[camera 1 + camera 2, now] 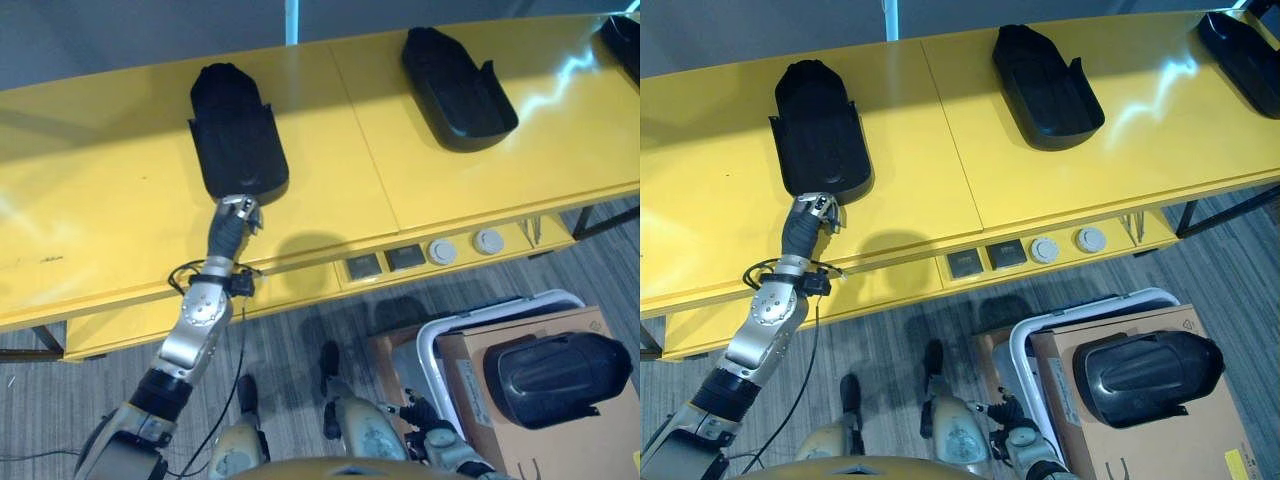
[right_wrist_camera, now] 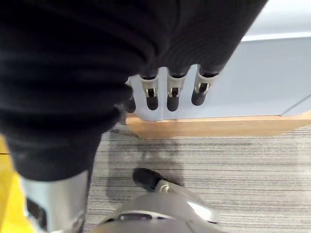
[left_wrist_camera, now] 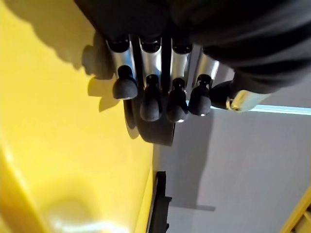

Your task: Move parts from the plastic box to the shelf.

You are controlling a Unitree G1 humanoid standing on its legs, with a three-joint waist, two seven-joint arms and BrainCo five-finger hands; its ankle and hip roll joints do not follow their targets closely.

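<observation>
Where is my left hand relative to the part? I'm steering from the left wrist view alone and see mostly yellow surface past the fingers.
Observer: Your left hand is at the near end of the left black part on the yellow shelf.
Operator: Other parts up there?
Observer: A middle black part lies further right, apart from it.
Operator: Anything to fetch?
Observer: A low black part rests on a cardboard box, lower right.

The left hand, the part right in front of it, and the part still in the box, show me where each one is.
left hand [image 1: 817,212], right eye view, on its fingers.
part by the hand [image 1: 820,140], right eye view, its middle.
part in the box [image 1: 1145,377], right eye view, its top.
</observation>
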